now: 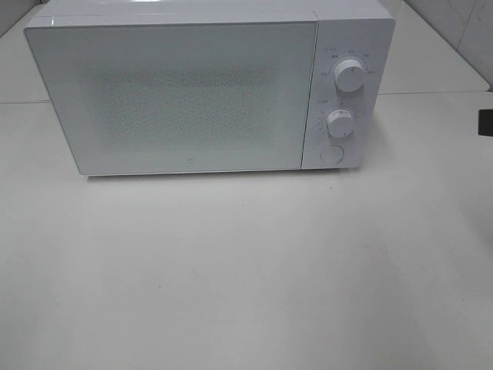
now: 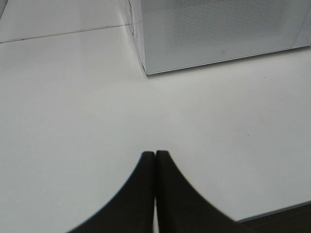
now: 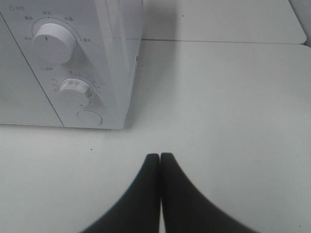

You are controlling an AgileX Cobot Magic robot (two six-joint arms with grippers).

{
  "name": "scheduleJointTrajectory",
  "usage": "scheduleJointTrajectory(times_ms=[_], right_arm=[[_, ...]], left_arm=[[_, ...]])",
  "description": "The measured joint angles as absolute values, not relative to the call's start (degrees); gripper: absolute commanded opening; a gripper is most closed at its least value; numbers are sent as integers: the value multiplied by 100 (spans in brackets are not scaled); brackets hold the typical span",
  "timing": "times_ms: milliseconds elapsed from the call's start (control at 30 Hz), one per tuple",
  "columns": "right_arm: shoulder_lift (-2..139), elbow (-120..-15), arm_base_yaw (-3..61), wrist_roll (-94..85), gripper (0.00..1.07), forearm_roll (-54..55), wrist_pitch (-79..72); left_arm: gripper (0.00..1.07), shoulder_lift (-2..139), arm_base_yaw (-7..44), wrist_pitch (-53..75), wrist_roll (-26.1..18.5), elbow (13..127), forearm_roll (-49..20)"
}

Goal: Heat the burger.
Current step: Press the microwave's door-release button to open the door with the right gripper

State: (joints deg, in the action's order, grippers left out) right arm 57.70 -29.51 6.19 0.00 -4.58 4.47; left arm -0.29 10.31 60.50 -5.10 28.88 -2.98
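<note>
white table point(image 1: 246, 270), seamed across; pale tiles point(image 1: 466, 27) beyond its edge; soft even light.

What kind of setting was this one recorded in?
Probably a staged kitchen-style test bench rather than a real kitchen: a white microwave, door shut, with two dials, stands on plain white tables set edge to edge.

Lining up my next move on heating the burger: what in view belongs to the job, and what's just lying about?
Job: microwave, shut; upper knob; lower knob; round button. No burger in view.
Background: table.
</note>
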Motion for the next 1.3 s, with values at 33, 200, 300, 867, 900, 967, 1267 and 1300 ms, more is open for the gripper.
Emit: scheduleJointTrajectory(times_ms=[33, 200, 300, 867, 900, 967, 1267, 1300], right_arm=[[5770, -2951, 619, 0, 0, -458, 447], [6537, -2951, 619, 0, 0, -458, -321], [7196, -2951, 619, 0, 0, -458, -980], [9534, -2974, 1524, 286, 0, -498, -2893], [9534, -2974, 1524, 286, 0, -498, -2893], [9820, -3071, 1770, 487, 0, -498, -3014], [10365, -3529, 2063, 1822, 0, -510, -3146], [10445, -3592, 2063, 2206, 0, -510, -3191]], left_arm=[[0, -29, 1031, 6050, -510, 2888, -298], [0, -29, 1031, 6050, -510, 2888, -298], [0, -29, 1031, 6050, -510, 2888, -298], [0, -29, 1031, 6050, -510, 2888, -298], [0, -29, 1031, 6050, -510, 2888, -298], [0, -29, 1031, 6050, -510, 2888, -298], [0, -29, 1031, 6050, -510, 2888, -298], [0, -29, 1031, 6050, -510, 2888, -298]])
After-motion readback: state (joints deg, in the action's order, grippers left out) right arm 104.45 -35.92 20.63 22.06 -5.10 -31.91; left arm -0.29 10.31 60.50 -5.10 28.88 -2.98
